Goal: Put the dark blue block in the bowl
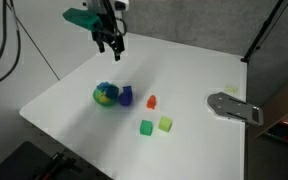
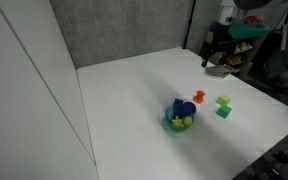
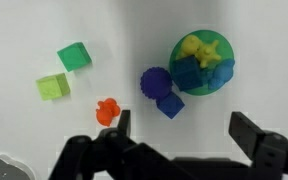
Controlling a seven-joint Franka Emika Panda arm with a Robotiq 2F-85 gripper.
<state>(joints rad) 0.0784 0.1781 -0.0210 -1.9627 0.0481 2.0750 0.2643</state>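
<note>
— Starting with the wrist view, what is shown of the claw?

— The gripper [image 3: 182,122] is seen at the bottom of the picture. Its two fingers [image 3: 119,130] are spread wide apart and nothing is held between them.

— And where is the dark blue block found?

— The dark blue block [image 3: 170,105] is seen lying on the white tabletop [image 3: 24,30], outside the bowl [image 3: 224,80]. It is set just beside the rim and against a purplish-blue piece [image 3: 155,82]. A yellow piece [image 3: 199,48] and a lighter blue piece [image 3: 189,72] are seen inside the bowl. An orange piece [image 3: 107,110], a green cube [image 3: 74,56] and a yellow-green cube [image 3: 53,86] are spread further off.

— What is added by the outside cameras?

— In an exterior view the gripper [image 1: 111,46] is seen raised over the far edge of the tabletop, well apart from the bowl [image 1: 97,98]. The bowl is placed towards the corner at the left of the picture. A dark bluish shape is seen touching the bowl, but block and purplish-blue piece cannot be told apart there. A grey metal item [image 1: 234,107] is laid near the edge at the right of the picture.

— And from the remaining camera?

— In an exterior view the gripper [image 2: 214,58] is seen above the far corner at the right of the picture. The bowl [image 2: 181,124] is set nearer the near edge, and the cubes are placed between it and the right-hand edge.
</note>
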